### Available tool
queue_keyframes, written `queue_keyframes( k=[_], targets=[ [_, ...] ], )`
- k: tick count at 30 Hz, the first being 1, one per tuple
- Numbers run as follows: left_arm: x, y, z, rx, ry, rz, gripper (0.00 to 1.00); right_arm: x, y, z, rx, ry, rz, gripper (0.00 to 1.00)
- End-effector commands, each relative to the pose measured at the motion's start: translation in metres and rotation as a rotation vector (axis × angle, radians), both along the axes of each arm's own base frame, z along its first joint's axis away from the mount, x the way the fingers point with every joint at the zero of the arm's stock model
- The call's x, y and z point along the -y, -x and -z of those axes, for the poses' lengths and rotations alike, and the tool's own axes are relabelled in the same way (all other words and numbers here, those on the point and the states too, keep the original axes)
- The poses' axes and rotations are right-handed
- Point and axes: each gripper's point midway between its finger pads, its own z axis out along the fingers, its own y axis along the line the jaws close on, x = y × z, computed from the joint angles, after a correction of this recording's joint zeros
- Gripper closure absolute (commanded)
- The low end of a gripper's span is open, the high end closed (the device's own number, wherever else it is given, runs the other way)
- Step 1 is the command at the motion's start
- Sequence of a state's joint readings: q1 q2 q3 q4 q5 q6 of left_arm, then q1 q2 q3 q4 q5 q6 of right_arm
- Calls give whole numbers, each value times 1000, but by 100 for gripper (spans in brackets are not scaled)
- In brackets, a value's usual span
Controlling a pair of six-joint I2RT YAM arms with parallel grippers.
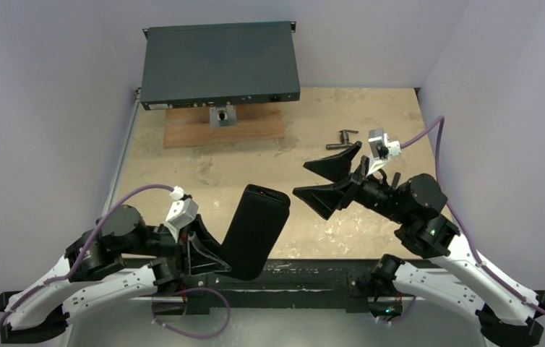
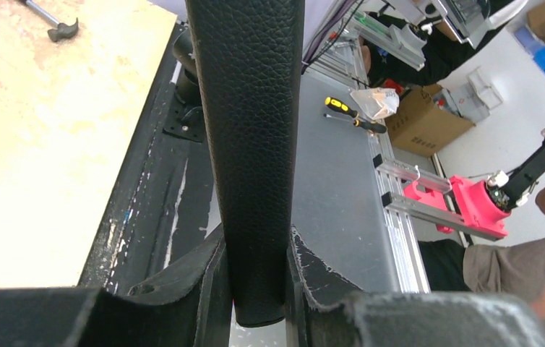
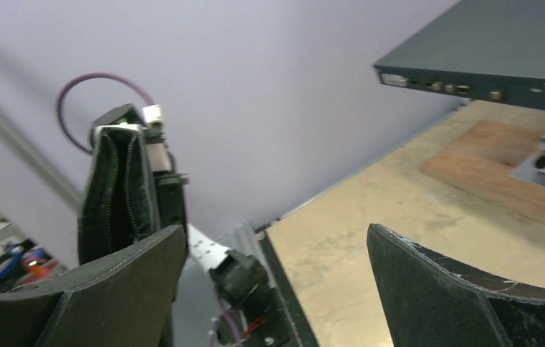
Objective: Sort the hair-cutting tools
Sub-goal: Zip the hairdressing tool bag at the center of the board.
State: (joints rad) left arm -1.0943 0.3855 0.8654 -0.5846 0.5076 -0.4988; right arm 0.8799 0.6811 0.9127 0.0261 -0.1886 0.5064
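Black pouch (image 1: 255,228): clamped by left gripper (image 2: 257,289), long axis tilted, zip end pointed far-right.
Right gripper (image 1: 316,179): spread wide, nothing held.

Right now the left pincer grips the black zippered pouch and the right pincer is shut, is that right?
No. The right pincer is wide open and empty, as the top external view shows. The left pincer does grip the black zippered pouch.

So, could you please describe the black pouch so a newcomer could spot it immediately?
Look at the near edge of the table. The left gripper is shut on a black pouch, standing tilted. Its grained skin and zip set it apart from the smooth flat box beyond.
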Motion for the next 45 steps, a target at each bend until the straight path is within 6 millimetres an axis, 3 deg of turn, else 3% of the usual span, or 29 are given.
queue_keyframes(
  k=[1,12,19,29,32,37,41,42,45],
  targets=[
    [0,7,-27,96,64,62,100,-7,41,-44,43,-112,-227,1],
    [6,1,-29,126,12,69,100,-11,71,-65,69,-161,-404,1],
    [12,-5,-31,146,-17,65,100,-29,61,-40,-9,-62,-427,1],
    [20,-23,-31,189,-113,17,100,-37,57,-18,-72,46,-437,3],
    [25,-28,-29,191,-150,17,100,-37,59,-11,-86,75,-449,19],
    [30,-31,-32,209,-162,26,100,-40,60,-2,-95,101,-472,57],
    [33,-39,-33,227,-178,1,100,-38,62,-3,-82,100,-477,95],
    [33,-42,-33,234,-180,-12,100,-38,63,-4,-79,99,-477,100],
    [34,-51,-34,255,-182,-56,100,-36,63,-7,-70,93,-472,100]
  ],
)
